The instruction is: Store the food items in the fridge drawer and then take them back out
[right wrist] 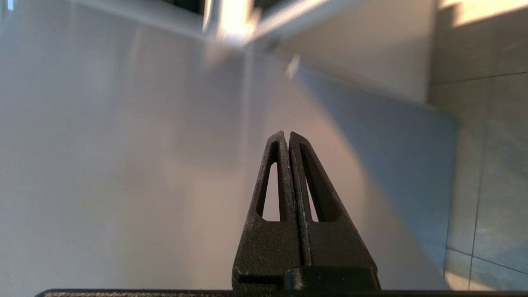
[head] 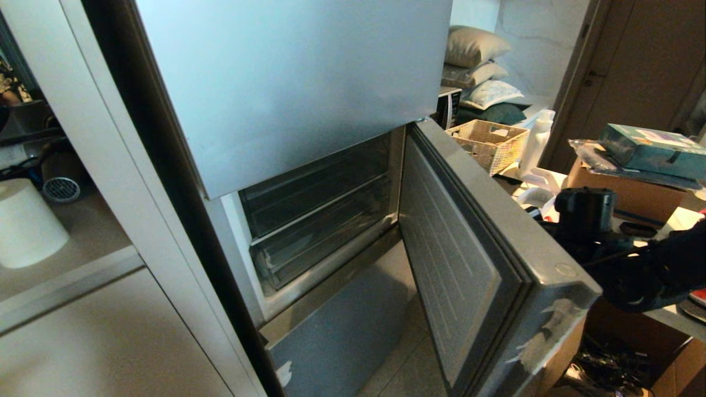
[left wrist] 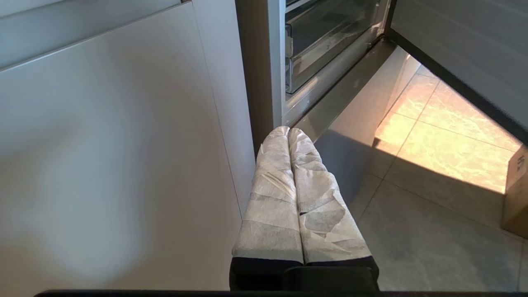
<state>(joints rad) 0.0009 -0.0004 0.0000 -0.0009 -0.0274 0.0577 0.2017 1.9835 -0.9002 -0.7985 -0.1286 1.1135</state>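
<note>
fridge (head: 287, 82) in silver-blue, centre of the head view, with one middle door (head: 469, 264) swung open toward the lower right. two clear-fronted compartments stacked inside; the lower one, the fridge drawer (head: 325, 231), sits pushed in at frame centre. no food items can be made out through its front. one left end effector (left wrist: 288, 131), its two paper-wrapped fingers pressed together, low before the white cabinet panel (left wrist: 115, 156) beside the fridge. one right end effector (right wrist: 286, 134), black, pressed together and holding nothing, before a pale fridge surface. one wicker basket (head: 488, 144), upper right, on the cluttered worktop (head: 670, 320).
</note>
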